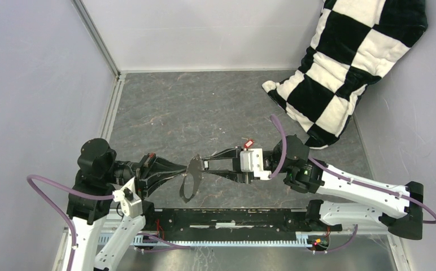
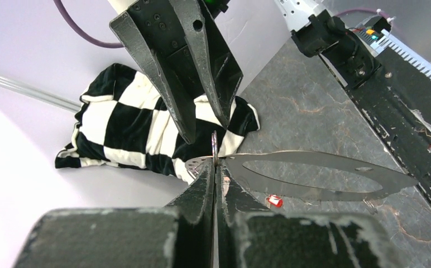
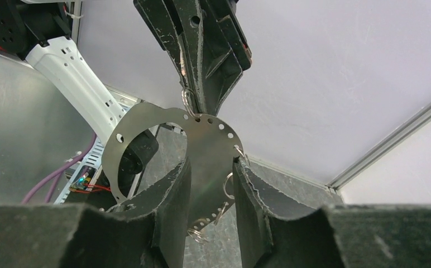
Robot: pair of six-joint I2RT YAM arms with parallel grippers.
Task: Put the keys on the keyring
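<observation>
The keyring (image 1: 190, 186) is a thin grey metal oval hoop with small holes and little wire rings along one side, held in the air between both arms. My left gripper (image 1: 185, 169) is shut on its edge (image 2: 215, 166). My right gripper (image 1: 203, 162) is open, its fingers (image 3: 174, 184) on either side of the hoop's wide holed band (image 3: 205, 145). The red-headed key (image 1: 248, 143) lies on the table beside the right wrist and also shows in the left wrist view (image 2: 274, 201). The black key lies on the table and shows between my right gripper's fingers in the top view.
A black-and-white checkered pillow (image 1: 345, 62) leans in the far right corner. A black rail (image 1: 232, 217) runs along the near edge between the arm bases. White walls close the left, back and right sides.
</observation>
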